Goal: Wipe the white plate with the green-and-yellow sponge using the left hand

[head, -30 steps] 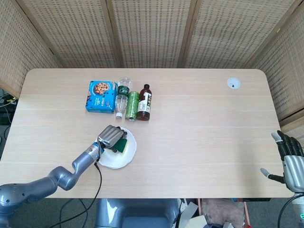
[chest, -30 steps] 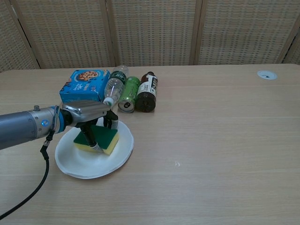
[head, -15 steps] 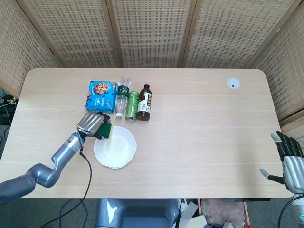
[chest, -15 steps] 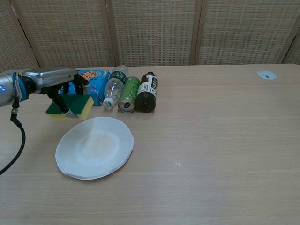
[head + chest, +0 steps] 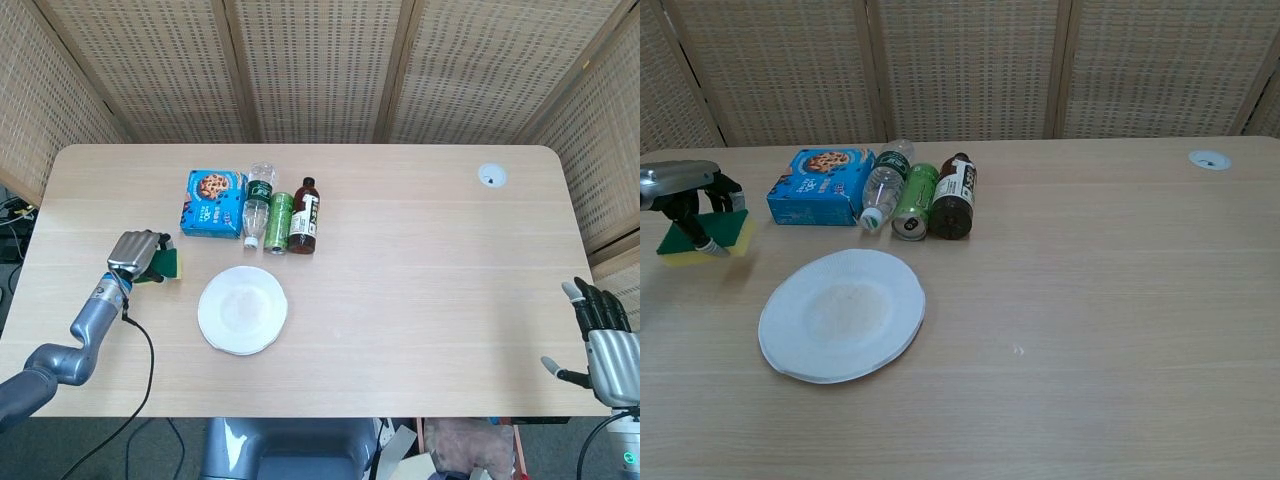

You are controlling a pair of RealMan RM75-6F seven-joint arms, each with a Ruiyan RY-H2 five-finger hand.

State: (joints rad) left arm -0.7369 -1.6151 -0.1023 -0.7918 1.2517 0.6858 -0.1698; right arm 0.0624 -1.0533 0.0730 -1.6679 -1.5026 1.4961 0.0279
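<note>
**A:** Why is the sponge out there, off the plate?

**B:** I have the left robot hand closed round the sponge, green face up and yellow below, and I judge it is held just above the table, well left of the plate. The plate lies bare near the front edge, so the wiping looks done or paused.

**A:** Room to move?

**B:** Plenty. The whole right half of the table is open. At the back stand the cookie box, then a clear bottle, a green can and a dark bottle lying side by side, just behind the plate; I would keep strokes short of them. The sponge sits near the left edge.

**A:** And the right robot hand?

**B:** Off the table's right front corner, fingers apart, holding nothing.
</note>
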